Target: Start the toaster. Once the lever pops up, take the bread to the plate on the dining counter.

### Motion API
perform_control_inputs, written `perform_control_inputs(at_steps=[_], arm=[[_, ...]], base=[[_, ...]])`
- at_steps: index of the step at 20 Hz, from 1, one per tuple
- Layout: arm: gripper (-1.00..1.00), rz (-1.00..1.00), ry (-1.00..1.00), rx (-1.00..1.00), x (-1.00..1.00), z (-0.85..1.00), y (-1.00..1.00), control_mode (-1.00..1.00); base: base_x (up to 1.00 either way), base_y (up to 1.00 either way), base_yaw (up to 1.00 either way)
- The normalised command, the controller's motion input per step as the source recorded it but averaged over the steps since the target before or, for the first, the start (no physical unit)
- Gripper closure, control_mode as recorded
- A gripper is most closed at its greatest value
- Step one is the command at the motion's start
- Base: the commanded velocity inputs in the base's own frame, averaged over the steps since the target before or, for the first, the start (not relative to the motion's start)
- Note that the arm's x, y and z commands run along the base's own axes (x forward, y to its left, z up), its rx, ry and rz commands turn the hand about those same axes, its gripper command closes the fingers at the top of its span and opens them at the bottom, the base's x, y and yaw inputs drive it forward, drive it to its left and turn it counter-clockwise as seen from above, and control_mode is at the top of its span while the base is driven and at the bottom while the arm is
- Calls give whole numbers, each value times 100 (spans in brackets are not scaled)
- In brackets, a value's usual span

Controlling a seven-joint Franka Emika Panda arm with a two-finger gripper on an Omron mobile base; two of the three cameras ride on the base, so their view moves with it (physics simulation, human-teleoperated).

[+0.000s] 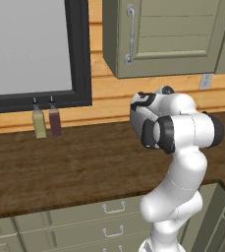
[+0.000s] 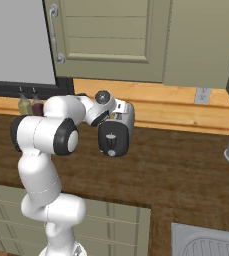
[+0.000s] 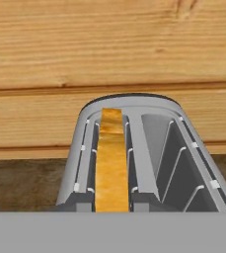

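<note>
Facing the wall, my arm [image 1: 175,147] hides the hand in the left base view. Right base view: my hand sits at the toaster [image 2: 117,131] top. Hand view: the bread [image 3: 111,163] stands in the left slot directly ahead; my fingers are apart, one on each side of it.

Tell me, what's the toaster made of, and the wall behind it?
The toaster looks like smooth grey metal, with thin wire guides in its slots and a dark front, maybe plastic. The wall looks like light varnished wood planks: you can see grain and seams.
</note>
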Motion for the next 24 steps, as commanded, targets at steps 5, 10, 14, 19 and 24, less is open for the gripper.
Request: perform_control_inputs(at_steps=[5, 10, 14, 19, 24], arm=[[100, 0, 0, 0, 0, 0, 0, -100], [100, 0, 0, 0, 0, 0, 0, -100], [100, 0, 0, 0, 0, 0, 0, -100], [100, 0, 0, 0, 0, 0, 0, -100], [100, 0, -6, 0, -10, 3, 0, -100]], base=[[0, 0, 0], [0, 0, 0], [0, 0, 0], [0, 0, 0], [0, 0, 0]])
